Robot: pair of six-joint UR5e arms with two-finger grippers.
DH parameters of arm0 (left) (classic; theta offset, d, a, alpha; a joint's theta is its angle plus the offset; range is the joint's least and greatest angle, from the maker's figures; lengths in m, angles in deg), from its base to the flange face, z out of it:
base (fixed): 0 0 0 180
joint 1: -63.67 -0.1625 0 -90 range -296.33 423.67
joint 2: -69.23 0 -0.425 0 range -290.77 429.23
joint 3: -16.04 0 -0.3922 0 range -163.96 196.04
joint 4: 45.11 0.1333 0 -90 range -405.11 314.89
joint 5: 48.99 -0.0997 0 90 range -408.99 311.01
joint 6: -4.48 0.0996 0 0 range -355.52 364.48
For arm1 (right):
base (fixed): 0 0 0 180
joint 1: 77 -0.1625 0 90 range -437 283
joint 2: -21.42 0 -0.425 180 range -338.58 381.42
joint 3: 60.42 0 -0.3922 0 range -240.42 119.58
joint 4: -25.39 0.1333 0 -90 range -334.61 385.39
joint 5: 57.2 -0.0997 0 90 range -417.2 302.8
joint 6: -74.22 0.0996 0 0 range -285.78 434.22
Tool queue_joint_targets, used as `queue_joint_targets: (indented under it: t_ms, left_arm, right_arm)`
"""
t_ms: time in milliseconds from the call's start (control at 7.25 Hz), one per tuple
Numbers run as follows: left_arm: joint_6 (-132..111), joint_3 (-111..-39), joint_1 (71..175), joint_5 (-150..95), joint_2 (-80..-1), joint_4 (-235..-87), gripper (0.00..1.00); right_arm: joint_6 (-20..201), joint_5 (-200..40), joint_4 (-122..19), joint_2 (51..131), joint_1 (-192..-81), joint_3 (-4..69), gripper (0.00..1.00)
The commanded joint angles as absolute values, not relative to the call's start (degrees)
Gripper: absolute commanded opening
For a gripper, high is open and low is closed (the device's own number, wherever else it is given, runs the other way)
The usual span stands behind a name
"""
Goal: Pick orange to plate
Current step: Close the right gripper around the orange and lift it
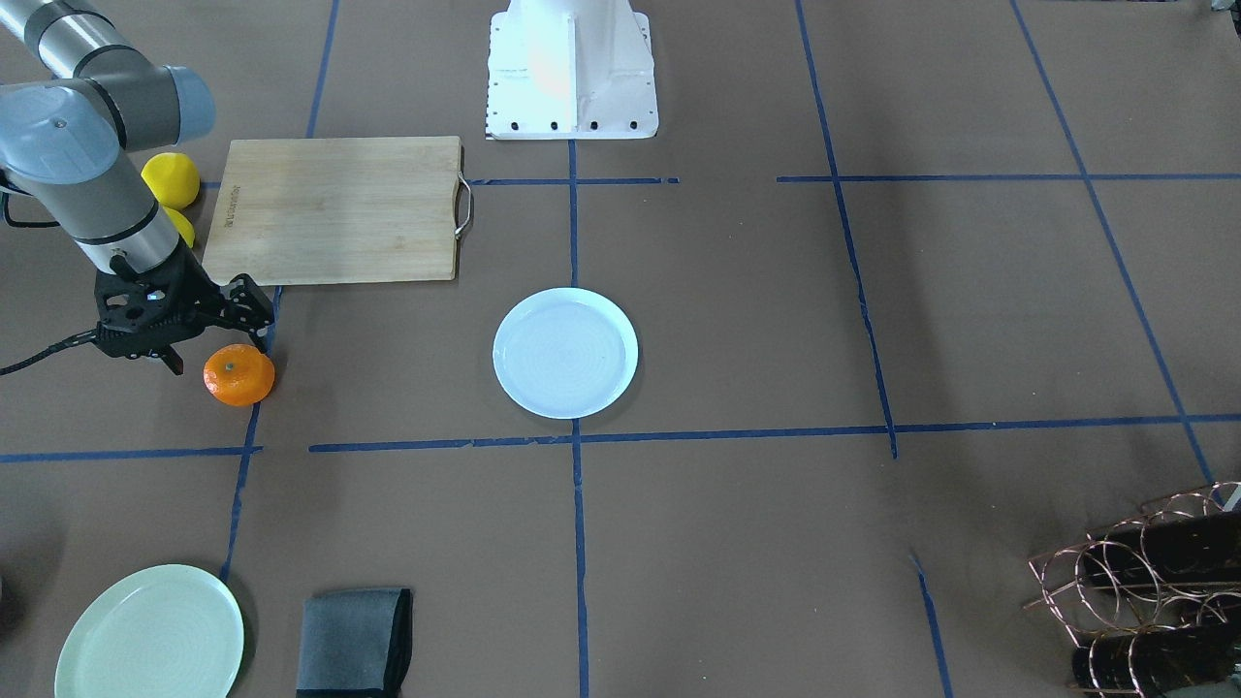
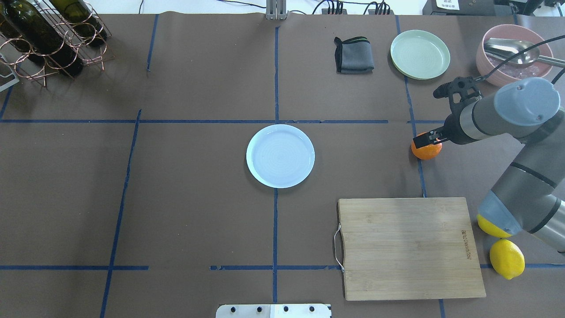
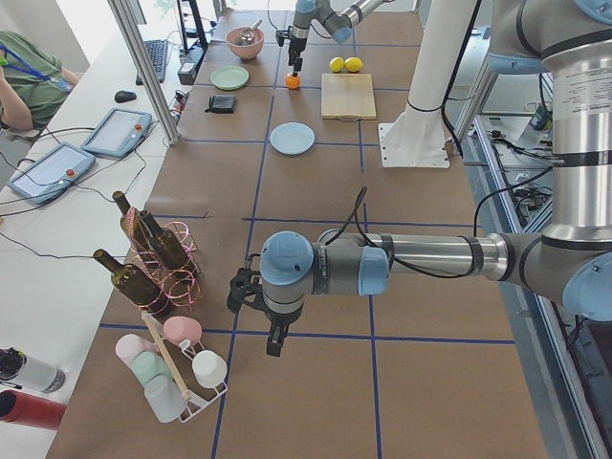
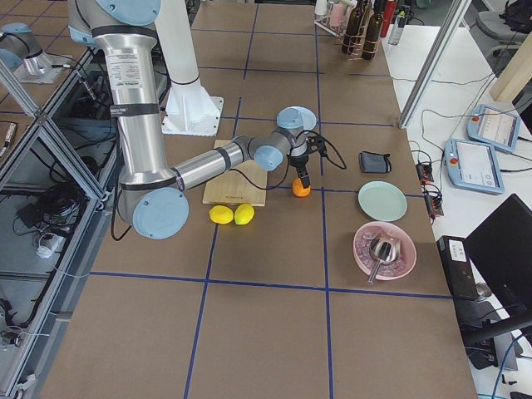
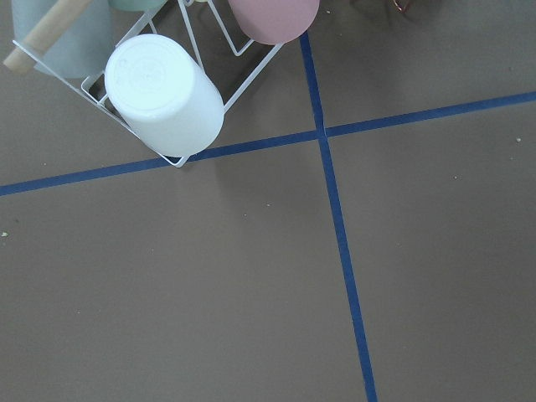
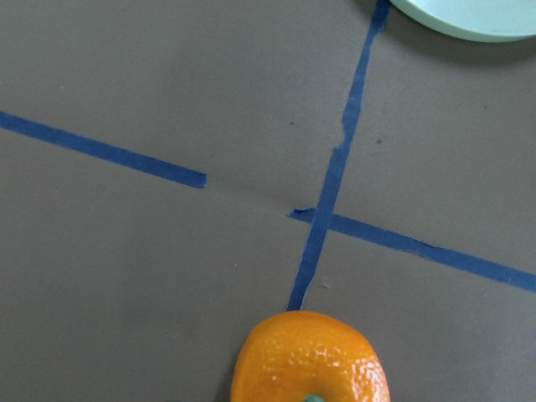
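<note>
The orange (image 1: 238,374) lies on the brown table at a blue tape line, well off to the side of the pale bluish-white plate (image 1: 565,353), which holds nothing. My right gripper (image 1: 218,351) hangs open just over the orange, its black fingers spread to either side and apart from the fruit. In the overhead view the gripper (image 2: 427,139) overlaps the orange's (image 2: 426,150) far edge. The right wrist view has the orange (image 6: 310,360) at its bottom edge, with no fingers showing. My left gripper (image 3: 273,335) hovers near a cup rack at the table's other end; whether it is open or shut cannot be told.
A wooden cutting board (image 2: 408,247) lies near the robot, with two yellow lemons (image 2: 506,258) beside it. A light green plate (image 2: 420,54), a folded grey cloth (image 2: 354,55) and a pink bowl with a spoon (image 2: 512,53) sit beyond the orange. A wine rack (image 2: 48,39) stands far left.
</note>
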State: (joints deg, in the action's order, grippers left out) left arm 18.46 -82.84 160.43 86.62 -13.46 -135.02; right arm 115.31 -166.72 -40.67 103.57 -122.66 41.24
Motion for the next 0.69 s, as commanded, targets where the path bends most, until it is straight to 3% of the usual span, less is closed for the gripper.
queue_joint_targets:
  t_ms: [0, 552]
  left_arm:
    - [18.46, -82.84, 160.44, 86.62, -13.39, -135.02, 1.00]
    - [18.46, -82.93, 160.44, 86.71, -13.39, -135.02, 1.00]
  right_arm:
    - [115.44, -165.31, -40.62, 102.99, -121.13, 40.05, 1.00]
    - [115.09, -163.11, -40.62, 101.85, -120.42, 37.67, 1.00]
